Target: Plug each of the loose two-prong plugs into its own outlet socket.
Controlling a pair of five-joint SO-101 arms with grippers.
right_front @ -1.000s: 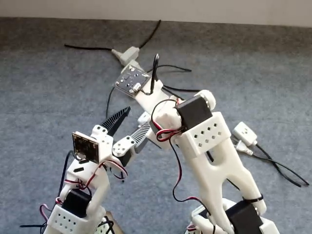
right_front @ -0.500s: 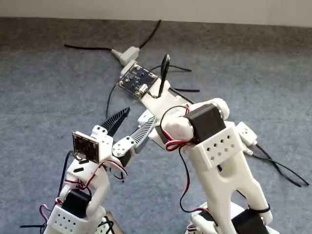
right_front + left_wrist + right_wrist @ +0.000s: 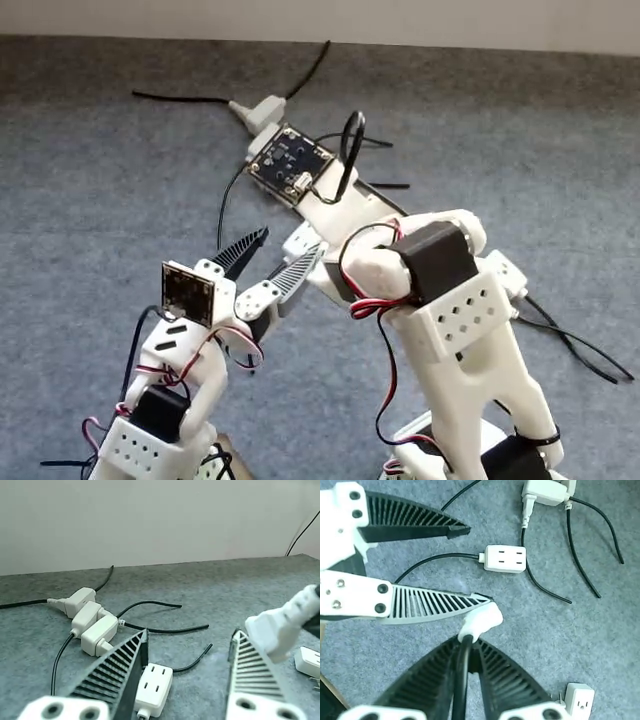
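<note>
Two jaws of the right gripper [image 3: 469,641] are clamped on a white two-prong plug [image 3: 481,621] near the white rectangular outlet socket [image 3: 505,558], probably readying insertion. The left gripper [image 3: 190,636], jaws apart, straddles that socket, seemingly to steady it.

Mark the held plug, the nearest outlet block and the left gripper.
held plug [image 3: 481,621], right wrist view, on its white body.
outlet block [image 3: 505,558], right wrist view, on its slotted face.
left gripper [image 3: 190,632], left wrist view, midway between its fingertips.
</note>
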